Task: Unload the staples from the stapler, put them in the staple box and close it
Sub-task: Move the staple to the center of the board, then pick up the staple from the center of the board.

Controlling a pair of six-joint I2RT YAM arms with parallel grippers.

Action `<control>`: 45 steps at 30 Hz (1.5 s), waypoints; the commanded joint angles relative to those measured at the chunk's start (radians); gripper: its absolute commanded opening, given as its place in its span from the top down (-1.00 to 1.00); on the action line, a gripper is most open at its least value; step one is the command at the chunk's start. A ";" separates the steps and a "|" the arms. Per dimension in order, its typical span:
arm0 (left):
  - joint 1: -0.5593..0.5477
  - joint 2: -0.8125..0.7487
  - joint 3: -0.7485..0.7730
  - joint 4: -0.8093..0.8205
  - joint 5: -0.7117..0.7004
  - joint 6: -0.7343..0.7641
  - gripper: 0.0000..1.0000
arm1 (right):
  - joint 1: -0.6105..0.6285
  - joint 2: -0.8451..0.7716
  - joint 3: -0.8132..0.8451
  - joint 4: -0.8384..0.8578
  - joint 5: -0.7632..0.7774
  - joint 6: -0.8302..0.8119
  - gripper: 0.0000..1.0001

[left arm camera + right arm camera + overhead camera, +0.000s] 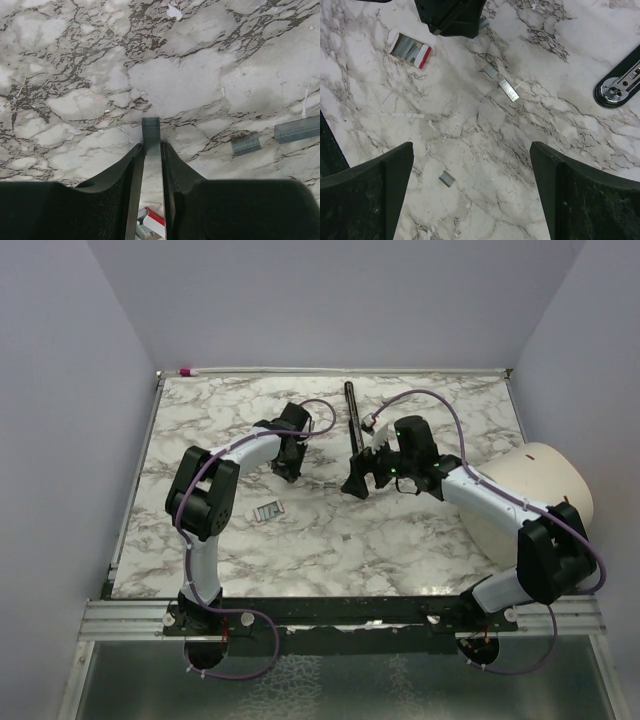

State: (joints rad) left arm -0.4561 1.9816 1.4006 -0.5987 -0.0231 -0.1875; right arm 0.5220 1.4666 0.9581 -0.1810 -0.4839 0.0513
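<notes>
Staple box (pixel 268 511), red and white, lies on the marble table (pixel 330 550) beside my left arm, apart from both grippers. I see my left gripper (pixel 151 146) pinching a grey strip of staples (pixel 151 130); other strips lie loose nearby. My right gripper (pixel 470 145) hangs spread wide, holding nothing

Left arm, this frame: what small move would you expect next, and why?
Probably open the left tool to release its hold. Its fingers press both sides of the staple strip, whose end pokes past the tips toward the marble table. Other loose strips lie on the marble, and the right tool stands wide open, holding nothing.
</notes>
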 commanded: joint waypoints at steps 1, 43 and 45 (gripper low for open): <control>-0.003 -0.007 0.016 -0.005 0.030 0.002 0.54 | -0.004 0.015 -0.007 0.029 -0.041 0.005 -1.00; 0.257 -0.520 -0.146 0.275 0.033 -0.270 -0.04 | 0.217 0.313 0.380 -0.295 0.478 0.445 -0.89; 0.286 -0.554 -0.181 0.298 0.028 -0.260 -0.06 | 0.248 0.398 0.493 -0.366 0.558 0.473 -0.89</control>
State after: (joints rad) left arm -0.2066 1.4899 1.2613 -0.3782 0.0345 -0.4431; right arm 0.7216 1.7233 1.2594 -0.3515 -0.1696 0.3931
